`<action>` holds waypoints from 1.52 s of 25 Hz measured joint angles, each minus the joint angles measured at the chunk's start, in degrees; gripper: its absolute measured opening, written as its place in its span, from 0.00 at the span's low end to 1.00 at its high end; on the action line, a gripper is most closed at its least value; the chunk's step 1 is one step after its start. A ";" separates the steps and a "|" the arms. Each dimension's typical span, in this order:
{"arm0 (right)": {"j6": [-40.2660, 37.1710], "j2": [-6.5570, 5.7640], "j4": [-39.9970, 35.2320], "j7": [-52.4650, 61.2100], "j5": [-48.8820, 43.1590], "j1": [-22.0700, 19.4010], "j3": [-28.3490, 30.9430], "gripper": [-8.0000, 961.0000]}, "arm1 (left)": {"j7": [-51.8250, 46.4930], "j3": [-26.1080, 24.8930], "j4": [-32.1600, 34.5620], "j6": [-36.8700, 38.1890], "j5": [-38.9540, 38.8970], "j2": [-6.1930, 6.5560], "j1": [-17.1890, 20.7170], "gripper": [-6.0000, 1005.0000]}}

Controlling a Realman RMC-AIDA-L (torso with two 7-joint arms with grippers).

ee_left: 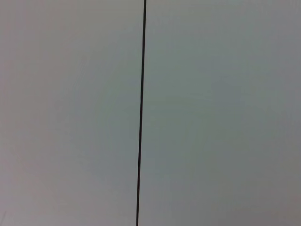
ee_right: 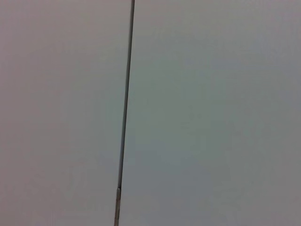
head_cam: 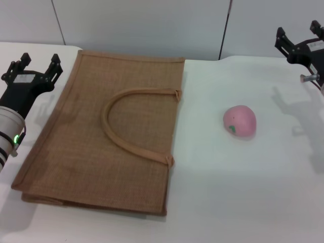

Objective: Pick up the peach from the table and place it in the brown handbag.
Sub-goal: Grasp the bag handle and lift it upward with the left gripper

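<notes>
The small rounded pink peach with a green mark lies on the plain white bench, to the right of the flat tan-brown woven jute handbag. The left tool hovers beside the bag's far left corner, fingers spread. The right tool hangs at the far right, also spread, well apart from the peach.

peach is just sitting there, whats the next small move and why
Probably bring the right gripper down and inward over the peach. The peach lies free on the table, on the robot's right of the brown handbag, and the right gripper is open and nearer to it. The left gripper, also open, sits beside the bag's left edge.
</notes>
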 joint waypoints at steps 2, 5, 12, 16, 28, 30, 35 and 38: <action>0.00 0.00 0.00 -0.01 0.00 0.04 -0.01 0.89 | -0.04 0.00 0.00 0.00 0.00 0.00 -0.02 0.76; 0.00 0.00 0.00 0.00 0.00 0.09 -0.01 0.89 | -0.16 0.00 0.00 -0.02 0.00 0.00 -0.05 0.76; 0.00 0.00 0.24 0.25 0.00 0.09 0.00 0.89 | -0.67 0.10 0.00 -0.09 0.20 0.00 -0.32 0.76; 0.69 -0.02 0.12 0.27 0.00 0.08 0.00 0.89 | -3.06 1.00 0.05 0.77 2.60 0.37 -0.63 0.76; 4.38 -0.09 -0.05 0.33 0.00 1.04 0.00 0.89 | -24.33 1.50 11.30 6.54 28.79 0.93 -0.25 0.73; 4.41 -0.09 -0.03 0.34 0.00 1.04 0.00 0.89 | -27.84 1.49 13.71 6.60 33.35 0.93 0.17 0.73; 4.45 -0.09 -0.09 0.35 0.00 1.01 0.01 0.89 | -41.79 1.45 21.36 6.13 47.63 1.18 1.25 0.72; 4.46 -0.09 -0.09 0.36 0.00 0.94 0.00 0.89 | -46.70 1.39 24.24 6.07 52.51 1.04 1.25 0.72</action>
